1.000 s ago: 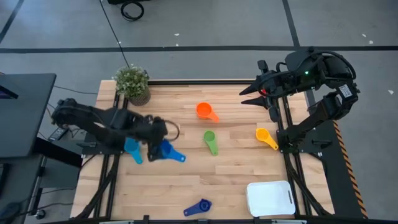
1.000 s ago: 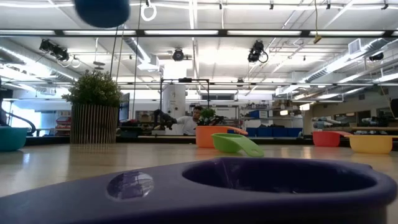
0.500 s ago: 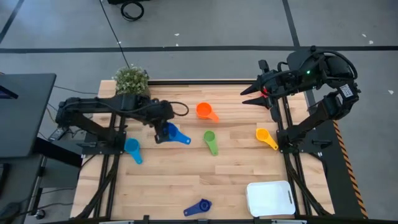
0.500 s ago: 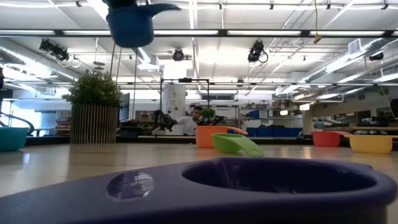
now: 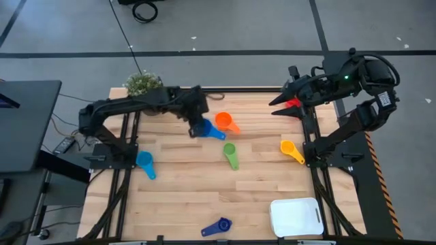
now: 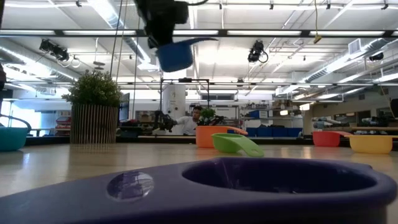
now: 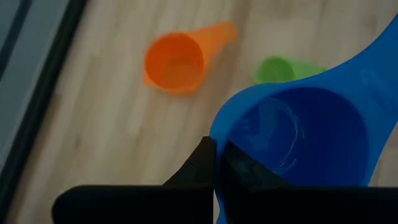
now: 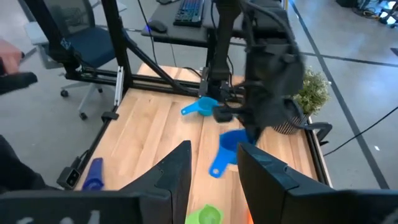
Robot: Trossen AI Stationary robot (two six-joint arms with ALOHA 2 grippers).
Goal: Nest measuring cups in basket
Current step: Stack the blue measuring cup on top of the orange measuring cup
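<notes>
Left arm stretched across the bench's [image 5: 204, 184] far half, left end effector [image 5: 198, 124] clamped on the rim of the blue cup [image 5: 206, 129], carried in the air just beside the orange cup [image 5: 223, 121]. Right arm folded back at the far right corner, right end effector [image 5: 279, 107] off the bench edge, fingers [image 8: 171, 176] apart with nothing between them.

On the bench, seen from above: green cup [image 5: 230, 154] mid-bench, yellow cup [image 5: 290, 150] toward the right side, light blue cup [image 5: 144, 162] on the left, dark blue cup [image 5: 218, 226] at the near edge. Basket [image 5: 295, 217] at the near right corner, well apart from every cup. Red cup [image 5: 293, 103] by the right end effector at the far right edge; held or not, cannot tell. Potted plant [image 5: 144, 84] at the far left corner, partly behind the left arm.

Low view only: blue cup hanging clear above the bench, bowl down, handle out sideways; dark blue cup filling the foreground; red cup sitting at bench level beside the yellow one, a person seated in the room behind.

Left wrist only: closed fingertips [image 7: 211, 163] pinching the blue rim, orange and green cups below.

Right wrist only: left arm from across the bench, blue cup under it.
</notes>
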